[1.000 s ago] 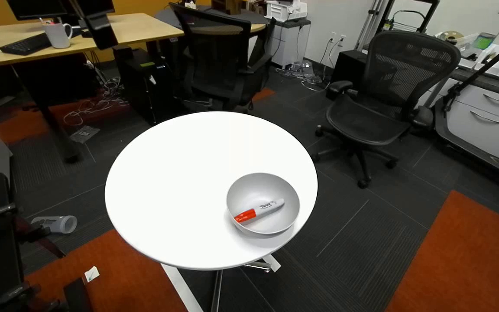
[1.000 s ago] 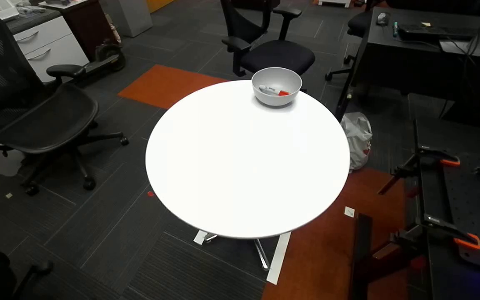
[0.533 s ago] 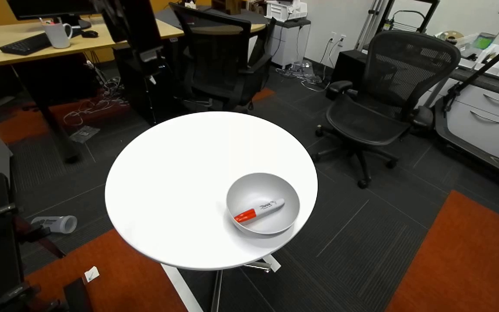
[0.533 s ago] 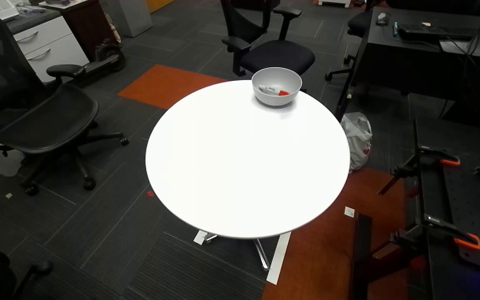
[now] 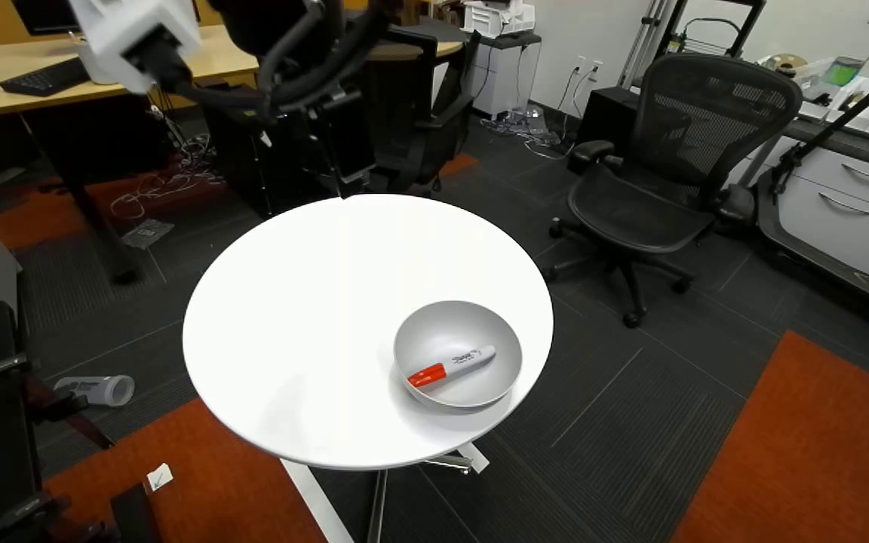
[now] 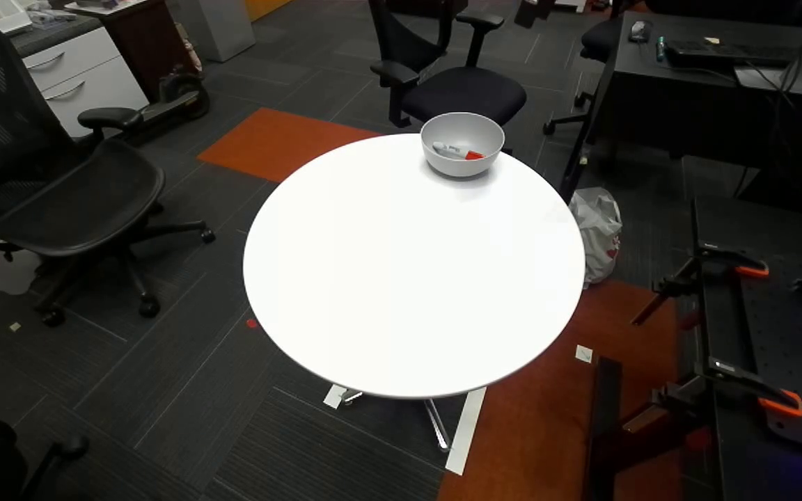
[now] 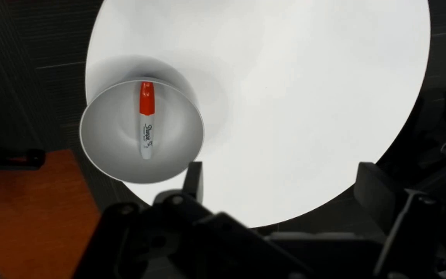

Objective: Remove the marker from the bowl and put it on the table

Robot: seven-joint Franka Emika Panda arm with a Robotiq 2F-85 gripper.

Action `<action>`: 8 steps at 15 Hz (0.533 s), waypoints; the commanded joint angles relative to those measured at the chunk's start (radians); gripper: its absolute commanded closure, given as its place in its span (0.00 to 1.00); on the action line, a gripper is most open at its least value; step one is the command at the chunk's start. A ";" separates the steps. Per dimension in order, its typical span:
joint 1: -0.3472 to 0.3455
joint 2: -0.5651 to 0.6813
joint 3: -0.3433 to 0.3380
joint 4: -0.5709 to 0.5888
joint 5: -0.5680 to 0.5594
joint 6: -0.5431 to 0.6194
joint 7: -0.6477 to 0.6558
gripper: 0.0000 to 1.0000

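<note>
The red-and-whitish marker lies inside the grey bowl, its red cap leaning on the wall. Both also show in an exterior view, the marker in the bowl near the edge of the white round table. In the wrist view the marker points up and down in the bowl, left of my gripper. The gripper is open and empty, high above the table. Its left finger overlaps the bowl's lower right rim in that view.
The dark arm with a white part hangs over the table's far edge in an exterior view. Black office chairs stand around the table. A black bench with orange-tipped clamps stands at the side.
The arm has come in from the top left in an exterior view, moving right and down to the table's far edge. The marker and bowl have not moved.
</note>
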 commanded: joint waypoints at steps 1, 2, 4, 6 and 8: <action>-0.044 0.131 0.013 0.093 0.090 -0.016 -0.073 0.00; -0.057 0.171 0.018 0.125 0.110 -0.032 -0.082 0.00; -0.086 0.240 0.032 0.180 0.137 -0.038 -0.083 0.00; -0.114 0.306 0.051 0.236 0.126 -0.053 -0.059 0.00; -0.134 0.363 0.069 0.281 0.087 -0.060 -0.025 0.00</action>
